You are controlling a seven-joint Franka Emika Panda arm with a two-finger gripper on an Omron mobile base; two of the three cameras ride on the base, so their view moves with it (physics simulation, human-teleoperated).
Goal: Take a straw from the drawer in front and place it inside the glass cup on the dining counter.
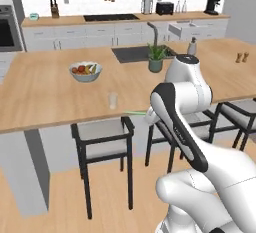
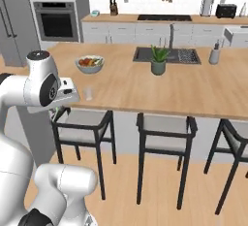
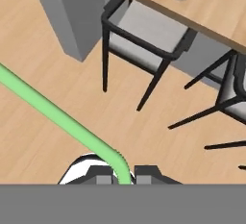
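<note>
Kitchen with a light-wood island worktop [image 1: 45, 92] and black stools. Fingers [image 3: 126, 179] pinch the green straw [image 3: 57, 115] at one end; its length runs away from them, near level, over the floor. Glass cup [image 1: 113, 100] stands upright near the worktop edge, well away from the straw's tip.
</note>
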